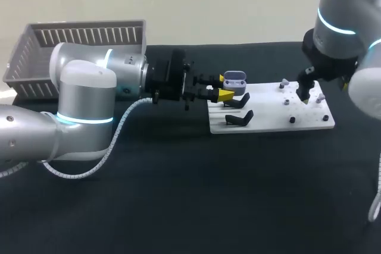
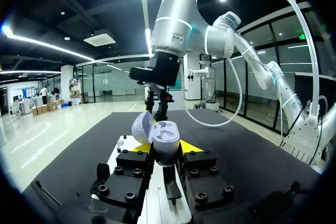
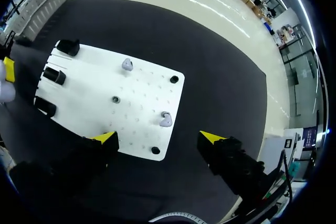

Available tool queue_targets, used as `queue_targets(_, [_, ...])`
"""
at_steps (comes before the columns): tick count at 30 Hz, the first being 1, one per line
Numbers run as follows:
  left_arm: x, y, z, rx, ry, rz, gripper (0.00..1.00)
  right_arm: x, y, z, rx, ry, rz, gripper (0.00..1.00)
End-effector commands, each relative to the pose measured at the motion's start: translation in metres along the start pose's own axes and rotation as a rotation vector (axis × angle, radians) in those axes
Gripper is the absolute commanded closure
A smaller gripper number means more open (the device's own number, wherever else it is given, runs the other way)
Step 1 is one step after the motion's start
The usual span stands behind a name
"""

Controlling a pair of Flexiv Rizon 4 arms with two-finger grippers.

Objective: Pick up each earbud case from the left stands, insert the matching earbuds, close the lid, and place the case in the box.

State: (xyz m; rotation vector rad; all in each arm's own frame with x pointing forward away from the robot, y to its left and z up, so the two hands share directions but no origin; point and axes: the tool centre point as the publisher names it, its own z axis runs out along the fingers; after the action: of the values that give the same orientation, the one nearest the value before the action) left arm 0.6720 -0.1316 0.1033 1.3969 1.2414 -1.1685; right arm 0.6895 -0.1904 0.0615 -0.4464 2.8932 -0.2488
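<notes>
Handling of the earbud case (image 2: 157,136) is calling for care: the shell is looking light, rigid and glossy, hence slippery, and its hinged lid (image 2: 140,125) is standing open, so the hold belongs on the lower body's flanks, not the lid. Left gripper (image 2: 165,147) is clamping that pale grey body between both yellow tips, just above a black stand (image 2: 170,187), at the head view's centre. Right gripper (image 3: 158,138) is hanging spread wide, holding nothing, over the white board (image 3: 100,85) near two grey earbuds (image 3: 166,120).

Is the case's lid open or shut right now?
Open. In the left wrist view the lid stands tipped back off the case, baring its inside.
</notes>
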Motion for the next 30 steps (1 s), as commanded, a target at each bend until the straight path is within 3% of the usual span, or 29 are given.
queue_targets(1, [0.0,0.001,0.0,0.001,0.0,-0.001,1.0,-0.006,-0.002,0.011,-0.005,0.025,0.004,0.03])
queue_targets(4, [0.0,0.001,0.0,0.001,0.0,-0.001,1.0,-0.007,-0.004,0.015,-0.006,0.029,0.007,0.24])
queue_targets(6, [0.0,0.001,0.0,0.001,0.0,-0.001,1.0,-0.006,-0.004,0.017,-0.008,0.033,0.01,0.33])
queue_targets(8, [0.0,0.001,0.0,0.001,0.0,-0.001,1.0,-0.008,-0.005,0.021,-0.01,0.037,0.011,0.51])
queue_targets(30, [0.0,0.001,0.0,0.001,0.0,-0.001,1.0,-0.012,-0.008,0.033,0.014,0.038,0.049,0.55])
